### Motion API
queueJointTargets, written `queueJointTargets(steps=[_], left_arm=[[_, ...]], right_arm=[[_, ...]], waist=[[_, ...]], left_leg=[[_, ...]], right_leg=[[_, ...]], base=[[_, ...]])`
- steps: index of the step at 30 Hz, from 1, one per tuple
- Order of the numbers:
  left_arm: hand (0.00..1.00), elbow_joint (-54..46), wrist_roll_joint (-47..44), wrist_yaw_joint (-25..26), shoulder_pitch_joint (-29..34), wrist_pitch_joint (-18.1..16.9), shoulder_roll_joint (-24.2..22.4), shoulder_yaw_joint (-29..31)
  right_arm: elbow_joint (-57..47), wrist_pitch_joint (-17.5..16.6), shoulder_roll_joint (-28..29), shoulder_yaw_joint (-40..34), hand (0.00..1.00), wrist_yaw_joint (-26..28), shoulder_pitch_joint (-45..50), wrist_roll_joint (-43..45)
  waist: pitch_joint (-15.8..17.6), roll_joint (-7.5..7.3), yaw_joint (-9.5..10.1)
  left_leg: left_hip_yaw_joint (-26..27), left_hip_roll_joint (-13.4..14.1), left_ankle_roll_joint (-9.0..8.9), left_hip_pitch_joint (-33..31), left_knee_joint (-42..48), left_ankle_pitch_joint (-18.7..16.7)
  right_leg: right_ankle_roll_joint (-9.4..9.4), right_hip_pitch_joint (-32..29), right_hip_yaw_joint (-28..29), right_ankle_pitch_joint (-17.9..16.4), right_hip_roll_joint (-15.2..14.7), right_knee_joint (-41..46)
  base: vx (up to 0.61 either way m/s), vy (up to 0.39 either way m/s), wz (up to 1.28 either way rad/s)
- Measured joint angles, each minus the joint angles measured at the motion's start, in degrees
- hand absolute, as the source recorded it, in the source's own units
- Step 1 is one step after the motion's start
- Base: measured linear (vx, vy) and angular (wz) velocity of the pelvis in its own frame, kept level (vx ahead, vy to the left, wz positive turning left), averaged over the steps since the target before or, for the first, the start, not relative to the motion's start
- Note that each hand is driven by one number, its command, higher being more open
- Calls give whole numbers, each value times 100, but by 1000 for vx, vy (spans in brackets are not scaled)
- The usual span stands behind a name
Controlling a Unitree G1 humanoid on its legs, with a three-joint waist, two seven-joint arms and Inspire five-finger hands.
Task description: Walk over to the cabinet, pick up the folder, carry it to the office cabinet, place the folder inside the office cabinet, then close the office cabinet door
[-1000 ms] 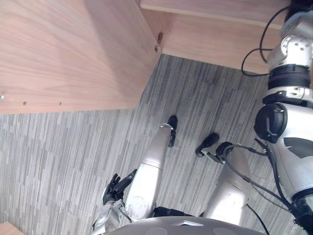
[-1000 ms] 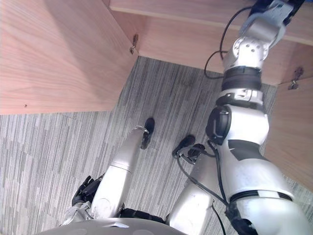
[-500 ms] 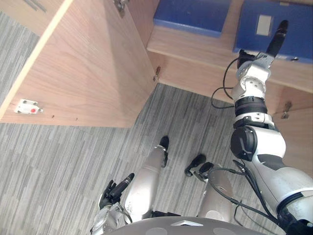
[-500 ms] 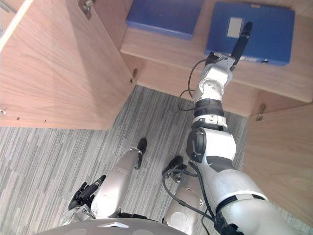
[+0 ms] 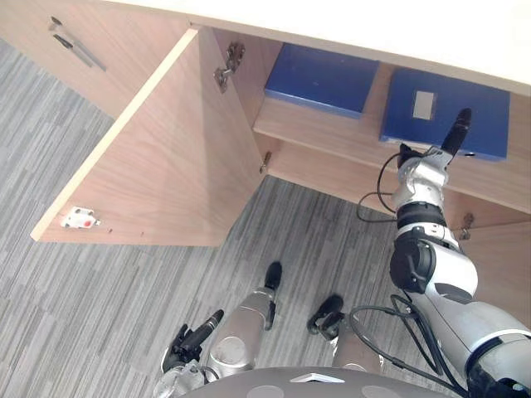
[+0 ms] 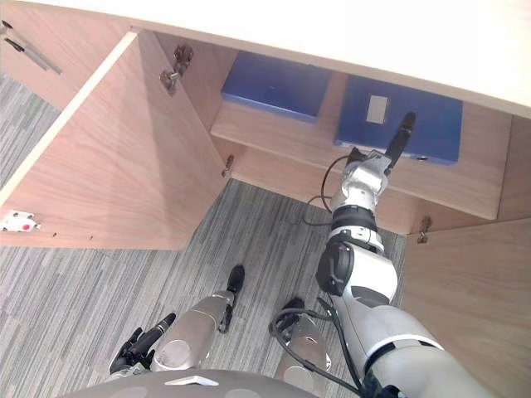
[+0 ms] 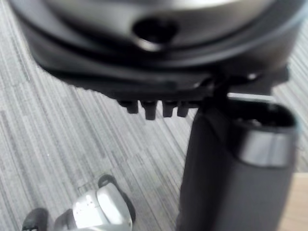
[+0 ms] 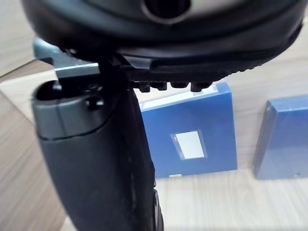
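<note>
Camera has tilted upward; right hand (image 6: 398, 139) partly covers folder (image 6: 436, 124), contact unclear.

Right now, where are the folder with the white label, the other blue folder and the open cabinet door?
Folder with the white label (image 5: 479, 123): left eye view, on its blue cover.
Other blue folder (image 5: 323, 79): left eye view, middle of its cover.
Open cabinet door (image 5: 166, 170): left eye view, middle of its inner face.

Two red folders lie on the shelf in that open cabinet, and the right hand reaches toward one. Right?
Nearly: in the left eye view the plain folder and the labelled folder are blue, not red. They lie on the shelf in the open cabinet, and the right hand reaches toward the labelled folder.
</note>
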Motion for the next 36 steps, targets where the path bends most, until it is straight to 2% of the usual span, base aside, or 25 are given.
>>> queueJointTargets(steps=[2, 3, 5, 8, 11, 17, 19, 21, 24, 26, 28, 30, 32, 33, 34, 36], left_arm=[[100, 53, -1, -20, 59, 1, 5, 17], [100, 49, -2, -33, 75, -1, 6, 21], [100, 47, -1, -93, 116, -7, 9, 81], [100, -21, -2, -186, 115, -22, 26, 104], [100, -41, -1, -266, 90, -21, 52, 166], [100, -2, 26, -108, -426, -14, -63, 224], [100, 21, 227, -48, -640, -7, -124, 236], [100, 107, 421, 66, -892, -8, -244, 155], [100, 165, 518, 129, -1012, -3, -233, -317], [100, 164, 723, 135, -963, -2, -157, -857], [100, 166, 932, 124, -911, 12, -117, -1116], [100, 237, 1139, 93, -822, 29, -104, -1191], [100, 228, 1148, 116, -788, 41, -33, -1074], [100, 238, 1143, 124, -791, 19, -33, -965], [100, 289, 1119, 153, -786, -16, -26, -725], [100, 333, 1032, 230, -761, -28, 3, -243]], right_arm=[[206, 509, -45, 121, 100, 174, 387, -1078], [231, 641, -54, 205, 100, 235, 504, -1362], [342, 1118, -55, 579, 100, 533, 971, -2456], [498, 1506, -20, 969, 100, 1014, 1735, -3532], [570, 1536, 405, 1141, 100, 1331, 2596, -4179], [956, 1540, 1486, 812, 100, 1419, 4247, -4478], [1345, 1615, 1625, 525, 100, 1371, 4561, -4610], [1210, 1450, 1624, 45, 100, 1244, 4782, -4768], [1180, 1356, 1627, -265, 100, 1143, 5027, -4787], [1181, 1326, 1631, -407, 100, 1081, 5222, -4815], [1191, 1329, 1625, -406, 100, 1055, 5273, -4866], [1218, 1338, 1584, -323, 100, 1021, 5383, -5221], [1231, 1366, 1469, 39, 100, 987, 5366, -5644], [1218, 1366, 1434, 141, 100, 985, 5348, -5738], [1201, 1351, 1363, 345, 100, 986, 5310, -5752], [1216, 1352, 1288, 514, 100, 980, 5260, -5811]], waist=[[-196, -42, -44], [-208, -46, -66], [-267, -98, -152], [-443, -187, -204], [-565, -306, -333], [-748, -473, -567], [-893, -489, -662], [-1066, -425, -856], [-1170, -463, -973], [-1266, -501, -1061], [-1266, -505, -1088], [-1223, -508, -1100], [-1065, -434, -1088], [-1031, -386, -1084], [-957, -312, -1079], [-817, -243, -1011]], left_leg=[[46, 59, 17, 148, -235, 58], [47, 72, 16, 213, -282, 65], [145, 115, -3, 487, -483, 81], [206, 152, -55, 771, -796, 150], [319, 182, -51, 1024, -936, 154], [499, 230, -69, 1593, -1113, 141], [598, 251, -67, 1774, -1252, 140], [659, 256, -33, 1934, -1441, 184], [716, 264, -39, 2106, -1503, 175], [804, 301, -31, 2116, -1502, 172], [866, 334, -18, 2134, -1488, 179], [955, 376, 18, 2158, -1253, 65], [1067, 541, -6, 1840, -29, -582], [1080, 606, -13, 1742, 313, -745], [1087, 747, -25, 1489, 1075, -977], [1115, 949, -25, 1049, 2300, -1011]], right_leg=[[32, 145, 3, 149, 151, -336], [41, 222, -3, 192, 186, -419], [96, 485, 3, 340, 302, -739], [161, 733, 29, 500, 427, -1116], [200, 981, 105, 614, 525, -1392], [238, 1508, 222, 717, 637, -1679], [242, 1603, 335, 752, 685, -1801], [268, 1695, 438, 863, 740, -1962], [272, 1841, 506, 875, 774, -2058], [245, 1866, 638, 934, 858, -2171], [224, 1884, 723, 985, 917, -2246], [193, 1938, 834, 979, 952, -2224], [89, 2041, 980, 864, 1008, -2015], [69, 2054, 1029, 811, 1050, -1952], [23, 2064, 1090, 656, 1100, -1798], [-16, 2134, 1176, 460, 1149, -1558]], base=[[72, -17, -15], [77, -6, -13], [54, 4, -18], [47, -4, -14], [51, -8, -17], [2, -1, -14], [-63, 4, -34], [-100, 42, -24], [-77, 29, -13], [-37, 1, -21], [0, -19, -25], [20, -21, -27], [-1, -22, -28], [-36, -12, -36], [-59, 1, -22], [-53, 9, -21]])
